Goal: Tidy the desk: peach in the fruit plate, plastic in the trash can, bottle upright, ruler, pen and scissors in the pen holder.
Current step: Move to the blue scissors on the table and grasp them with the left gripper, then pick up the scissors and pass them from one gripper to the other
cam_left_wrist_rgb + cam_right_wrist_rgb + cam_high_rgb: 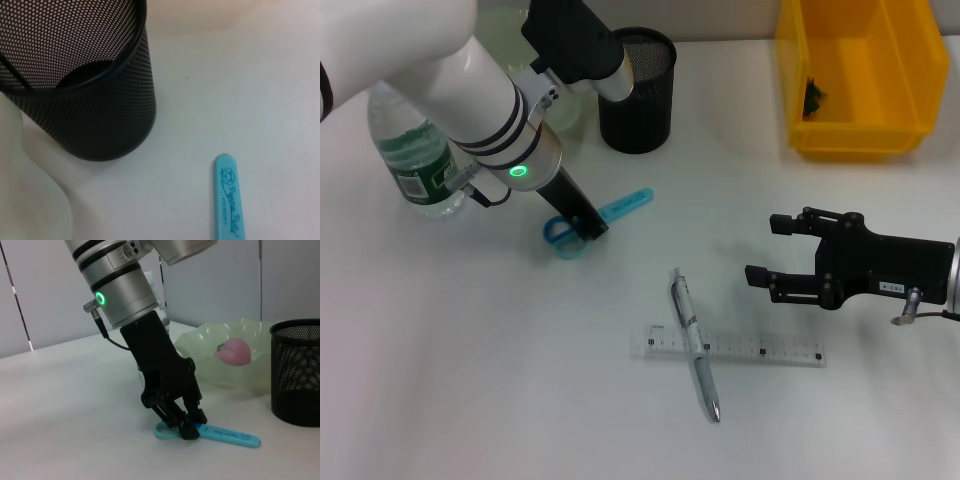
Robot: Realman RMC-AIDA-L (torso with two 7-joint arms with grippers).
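Lying nearest the front edge of the desk point(470, 400), the pen point(694, 345) crosses the ruler point(738, 346); the right gripper point(758, 250) hovers open toward the right edge; farther back the left gripper point(185, 426) has closed on the scissors point(605, 215) at the handles; they look light, stiff and slippery, so the handle end suits; the pen holder point(638, 90) stands just behind near the far edge
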